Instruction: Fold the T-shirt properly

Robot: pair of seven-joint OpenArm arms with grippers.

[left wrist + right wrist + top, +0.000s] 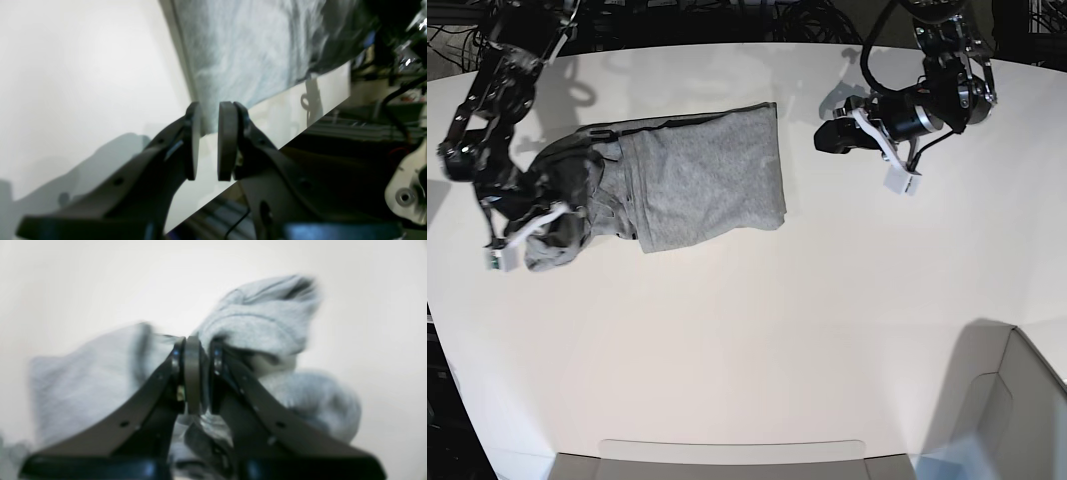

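On the white table (pixel 757 330), toward the base view's left and far side, lies the T-shirt (pixel 697 180), grey and plain on the side that shows. Its right part is spread fairly flat, with a straight edge facing the left gripper; its left part is bunched into a dark, rumpled heap.

The right gripper (pixel 196 373) sits at that heap, on the base view's left (pixel 562 205). In its wrist view the fingers (pixel 192 373) stand close together, with grey cloth (pixel 263 326) bulging out on both sides of them and a fold of it pinched in the slim gap (the picture is blurred, but the fabric plainly runs between the pads). More cloth hangs below, between the finger arms.

The left gripper (pixel 208 140) hovers over bare table on the base view's right (pixel 827 135), apart from the shirt's right edge. In its wrist view the fingers (pixel 227 140) are parted by a narrow gap with nothing between them; the shirt (pixel 253 50) shows beyond the tips, and a table edge cuts slantwise below.

A pale box (pixel 1017 400) stands at the near right corner of the base view.
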